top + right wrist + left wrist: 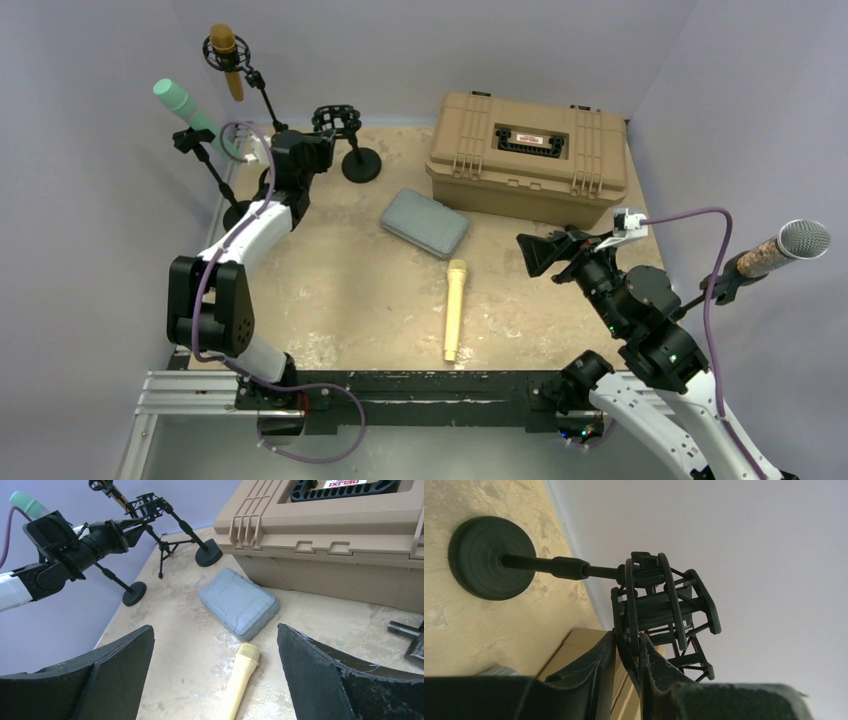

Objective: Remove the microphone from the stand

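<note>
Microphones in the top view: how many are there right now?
4. The gold microphone is raised at back left. The mint-green microphone is just below it, at the left edge. The yellow microphone lies on the table, centre. The silver-headed microphone is at the right edge. None looks hidden.

Soft even light, weak shadows. Left wrist view: shock mount (651,607) silhouetted against bright wall (774,555); near fingers (589,680) dark, slightly blurred.

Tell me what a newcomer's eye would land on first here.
The big tan case at the table's far right side, and the yellow microphone lying loose mid-table. Next, the left end effector pinching the empty shock mount at the far left, while the right end effector hangs wide open at the right.
</note>
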Controlling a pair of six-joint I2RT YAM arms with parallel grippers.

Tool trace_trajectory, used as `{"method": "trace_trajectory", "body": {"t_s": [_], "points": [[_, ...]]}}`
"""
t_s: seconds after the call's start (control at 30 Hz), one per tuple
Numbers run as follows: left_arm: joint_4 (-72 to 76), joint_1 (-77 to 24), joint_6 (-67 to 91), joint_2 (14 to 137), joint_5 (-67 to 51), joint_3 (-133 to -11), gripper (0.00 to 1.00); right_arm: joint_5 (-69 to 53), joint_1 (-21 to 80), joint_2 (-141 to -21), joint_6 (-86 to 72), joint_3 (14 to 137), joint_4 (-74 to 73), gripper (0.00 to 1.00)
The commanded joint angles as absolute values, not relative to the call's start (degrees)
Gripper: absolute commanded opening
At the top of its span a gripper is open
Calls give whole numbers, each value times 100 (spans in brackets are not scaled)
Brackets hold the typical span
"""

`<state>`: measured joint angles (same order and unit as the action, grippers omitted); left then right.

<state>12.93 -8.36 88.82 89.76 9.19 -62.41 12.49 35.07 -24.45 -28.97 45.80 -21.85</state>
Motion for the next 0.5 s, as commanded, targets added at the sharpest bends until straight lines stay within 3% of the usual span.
{"method": "trace_trajectory", "body": {"t_s": [0.0,0.47], "points": [[1194,-791,8374,8429,777,-6538,0,1264,3484,-2498,-2921,4666,-1989,92],[-1154,-776,6236,6317,490,-6490,0,1141,3485,-2575,-2947,4342,-1749,92]]}}
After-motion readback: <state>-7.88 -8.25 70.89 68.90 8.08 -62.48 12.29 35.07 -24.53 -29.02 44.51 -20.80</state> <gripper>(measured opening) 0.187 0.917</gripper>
